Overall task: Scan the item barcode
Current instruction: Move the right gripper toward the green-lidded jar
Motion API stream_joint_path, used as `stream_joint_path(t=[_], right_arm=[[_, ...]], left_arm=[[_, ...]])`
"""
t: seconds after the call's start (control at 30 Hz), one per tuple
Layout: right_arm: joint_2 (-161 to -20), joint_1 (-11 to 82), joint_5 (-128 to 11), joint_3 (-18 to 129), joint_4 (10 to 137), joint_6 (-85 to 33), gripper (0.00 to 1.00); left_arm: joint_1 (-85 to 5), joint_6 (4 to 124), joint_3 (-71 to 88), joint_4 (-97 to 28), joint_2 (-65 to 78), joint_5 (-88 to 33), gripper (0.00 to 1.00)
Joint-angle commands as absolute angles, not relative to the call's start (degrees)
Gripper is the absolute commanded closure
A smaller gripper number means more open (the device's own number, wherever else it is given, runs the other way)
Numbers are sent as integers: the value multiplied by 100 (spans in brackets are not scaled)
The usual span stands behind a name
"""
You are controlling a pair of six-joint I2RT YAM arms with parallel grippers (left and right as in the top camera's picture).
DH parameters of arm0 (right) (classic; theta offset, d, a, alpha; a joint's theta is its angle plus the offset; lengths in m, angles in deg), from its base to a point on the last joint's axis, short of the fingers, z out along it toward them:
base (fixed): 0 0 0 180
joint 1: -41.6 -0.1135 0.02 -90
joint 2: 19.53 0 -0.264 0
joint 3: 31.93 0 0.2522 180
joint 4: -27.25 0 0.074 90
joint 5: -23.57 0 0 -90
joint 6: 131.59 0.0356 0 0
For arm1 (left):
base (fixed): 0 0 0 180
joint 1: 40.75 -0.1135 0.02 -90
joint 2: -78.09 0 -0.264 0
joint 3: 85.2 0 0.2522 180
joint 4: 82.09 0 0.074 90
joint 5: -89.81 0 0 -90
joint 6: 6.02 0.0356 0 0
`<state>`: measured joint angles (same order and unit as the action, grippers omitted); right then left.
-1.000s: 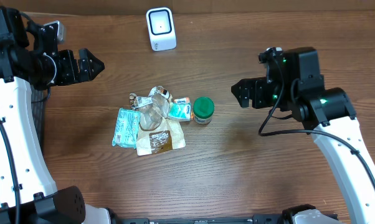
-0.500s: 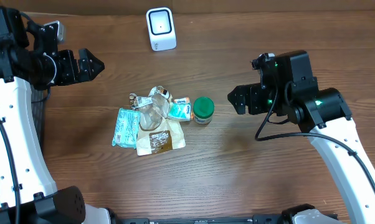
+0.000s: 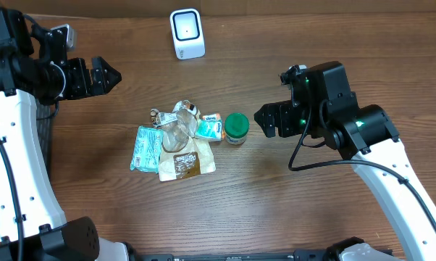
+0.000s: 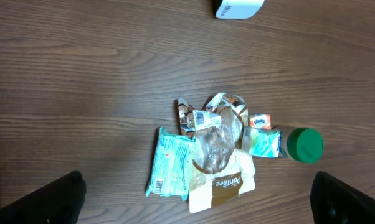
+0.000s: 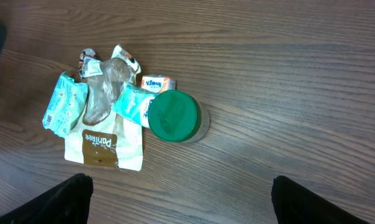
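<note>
Though the right wrist view catches only jar (image 5: 174, 116) and packets (image 5: 94, 118), overhead adds the scanner (image 3: 187, 32) at the bench's (image 3: 290, 210) far edge; left gripper (image 3: 111, 75) and right gripper (image 3: 261, 121) gape wide, empty.

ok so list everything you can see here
scanner: 1, white, far edge, centre
wipes packet: 1, teal, centre-left
pouch: 1, white and brown, right of wipes packet
wrapper: 1, clear, crumpled, over pouch's far end
tissue packet: 1, teal, right of wrapper
small packet: 1, orange-white, behind tissue packet
jar: 1, green lid, right of tissue packet
table: 1, brown wood, under everything
left arm: 1, black-white, left side, jaws open
right arm: 1, black-white, right of jar, jaws open
</note>
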<state>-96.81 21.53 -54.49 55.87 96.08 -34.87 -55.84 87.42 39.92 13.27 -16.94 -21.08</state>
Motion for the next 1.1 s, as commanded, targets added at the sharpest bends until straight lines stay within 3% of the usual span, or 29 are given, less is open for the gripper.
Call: stream_joint_path(t=[0.0,0.6,1.07], right_arm=[[-9622,2135,-5503,5782,9558,-3410,10],[-10214,2135,-5556,5786,9204,-3414,13],[-10205,2142,-7040,6483,8548,-3456,12]], left_arm=[[-5573,8871,4020,1330,-1619,-2206,1],[-5569,8871,4020,1330,-1630,-2206,0],[-5573,8871,4020,1330,-1630,-2206,1]])
